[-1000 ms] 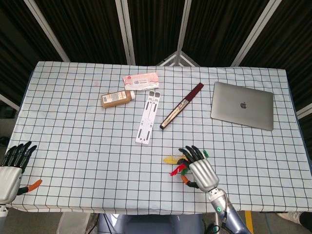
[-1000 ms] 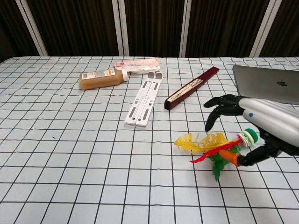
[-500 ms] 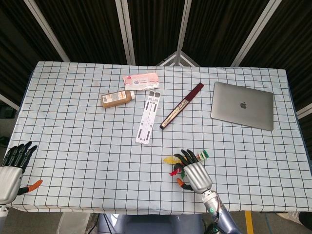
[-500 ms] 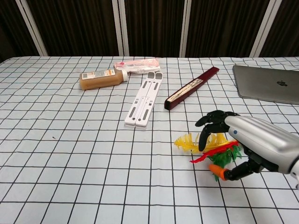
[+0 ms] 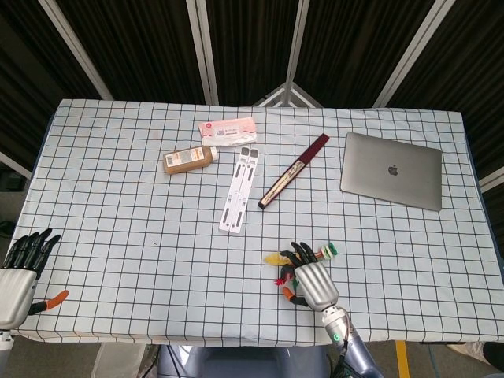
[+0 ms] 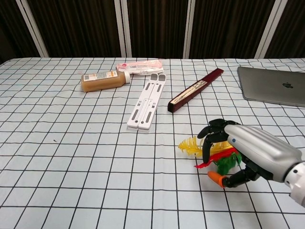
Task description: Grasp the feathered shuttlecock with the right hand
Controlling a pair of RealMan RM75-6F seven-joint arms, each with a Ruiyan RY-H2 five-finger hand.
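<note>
While the brown bottle [image 6: 105, 79] is lying capped, contents unclear, the right hand [image 6: 252, 151] is curling around the feathered shuttlecock [image 6: 213, 151]; left hand [image 5: 19, 272] is resting released at the desk [image 5: 118, 236] edge.

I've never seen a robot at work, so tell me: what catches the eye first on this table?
The bright feathered shuttlecock, yellow, red and green, near the front edge, with the right robot hand curled over it, fingers around the feathers. Farther back lie a silver laptop at right and a brown bottle at left. The left robot hand sits idle at the table's near left corner.
</note>
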